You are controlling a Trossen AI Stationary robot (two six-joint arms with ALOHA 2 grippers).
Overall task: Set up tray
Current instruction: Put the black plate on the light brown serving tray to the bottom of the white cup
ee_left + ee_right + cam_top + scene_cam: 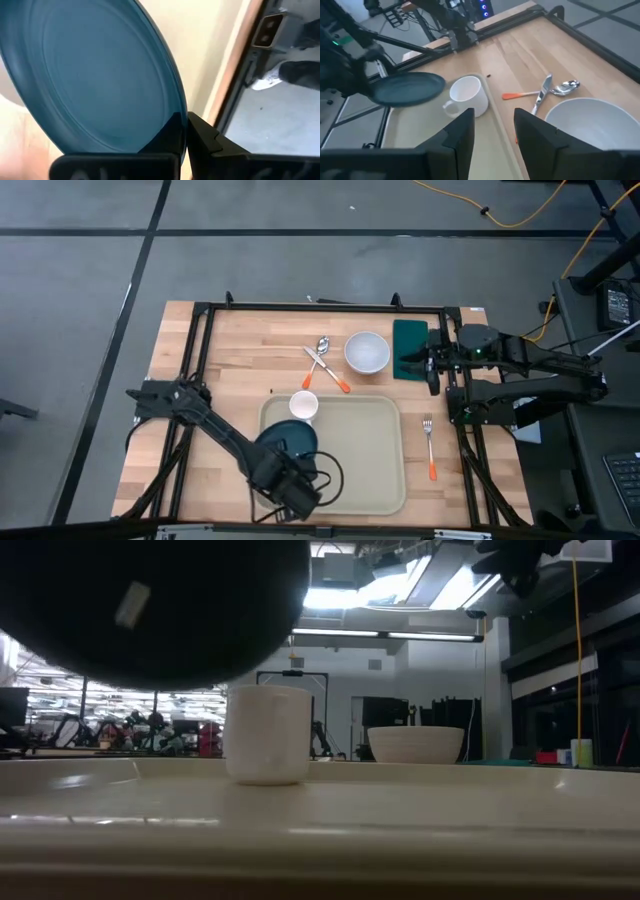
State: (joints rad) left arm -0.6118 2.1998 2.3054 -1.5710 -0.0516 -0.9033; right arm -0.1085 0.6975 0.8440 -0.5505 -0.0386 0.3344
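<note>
The beige tray (380,470) lies on the wooden table. A white cup (304,407) stands in its far left corner. A dark blue plate (288,442) hangs over the tray's left side, with my left gripper (184,125) shut on it. The low view shows the plate (150,610) clear above the tray floor. My right gripper (492,135) hovers open with nothing between its fingers at the table's far right (432,365), by a dark green napkin (410,338) to the right of a white bowl. My left gripper pinches the plate's rim (172,117) on the side toward the table's near edge, with one finger (167,137) over the plate's inner face and the other outside the rim. The fingers come from above, pointing down. The plate is lifted clear of the tray, about level.
A spoon and a knife with orange handles (322,360) lie crossed on the table behind the tray, left of the bowl. A fork with an orange handle (429,445) lies right of the tray. A black frame (320,307) runs around the table.
</note>
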